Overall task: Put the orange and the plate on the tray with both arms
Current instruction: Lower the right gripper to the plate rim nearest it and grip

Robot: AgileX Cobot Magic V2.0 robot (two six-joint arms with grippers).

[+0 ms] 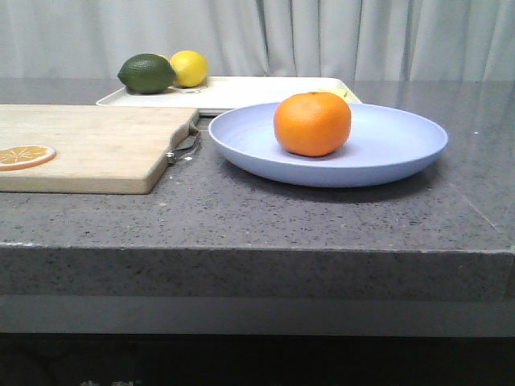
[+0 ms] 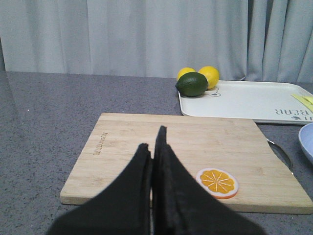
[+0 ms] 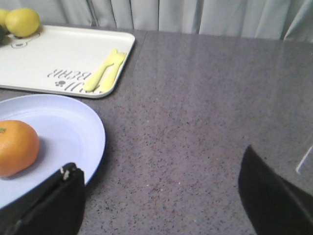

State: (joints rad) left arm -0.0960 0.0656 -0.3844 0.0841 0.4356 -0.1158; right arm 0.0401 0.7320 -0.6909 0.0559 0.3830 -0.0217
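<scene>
The orange (image 1: 312, 123) sits on the pale lavender-blue plate (image 1: 402, 141) on the grey counter, in front of the cream-white tray (image 1: 241, 90). In the right wrist view the orange (image 3: 17, 147) and plate (image 3: 73, 127) lie beside my right gripper (image 3: 159, 169), which is open and empty over bare counter; one finger (image 3: 58, 196) overlaps the plate's rim. The tray (image 3: 58, 54) lies beyond. My left gripper (image 2: 152, 142) is shut and empty above the wooden cutting board (image 2: 186, 142). The tray (image 2: 244, 100) and the plate's edge (image 2: 307, 142) show there too. Neither gripper shows in the front view.
A green lime (image 1: 146, 73) and yellow lemon (image 1: 189, 67) sit at the tray's far left corner. A flat orange slice (image 1: 24, 156) lies on the cutting board (image 1: 88, 145). A yellow utensil (image 3: 105, 73) lies on the tray. A metal handle (image 1: 185, 149) is at the board's edge.
</scene>
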